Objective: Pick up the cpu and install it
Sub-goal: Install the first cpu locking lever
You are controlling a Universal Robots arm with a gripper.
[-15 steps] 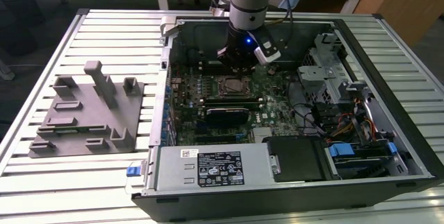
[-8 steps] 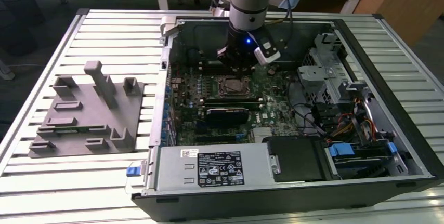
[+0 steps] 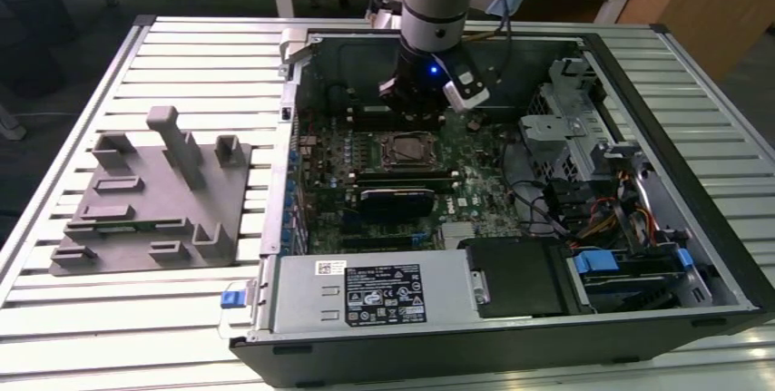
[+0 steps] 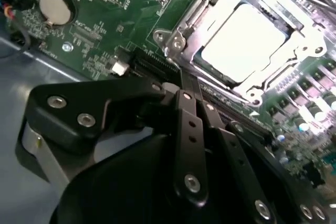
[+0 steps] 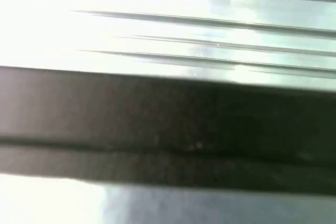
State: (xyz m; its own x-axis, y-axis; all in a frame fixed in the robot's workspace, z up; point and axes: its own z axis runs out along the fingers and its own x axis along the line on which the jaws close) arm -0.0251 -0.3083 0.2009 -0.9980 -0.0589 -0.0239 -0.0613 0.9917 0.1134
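Observation:
The cpu (image 4: 245, 39) is a silvery square lying flat inside the motherboard socket (image 4: 181, 38), with the socket's metal frame around it. In the exterior view the socket (image 3: 406, 148) sits mid-board in the open computer case (image 3: 678, 219). My gripper (image 3: 409, 108) hangs just behind the socket, low over the board. In the second wrist view the gripper (image 4: 191, 97) has its black fingers (image 4: 185, 109) drawn together with nothing between them. Its tips stand beside the socket's edge, apart from the cpu.
A grey moulded fixture (image 3: 152, 200) lies on the ribbed metal table (image 3: 73, 318) at the exterior view's left. Inside the case are a power supply (image 3: 363, 296), a drive cage (image 3: 575, 137), loose cables (image 3: 605, 223) and a coin battery (image 4: 55, 6). The case walls rise all around the board.

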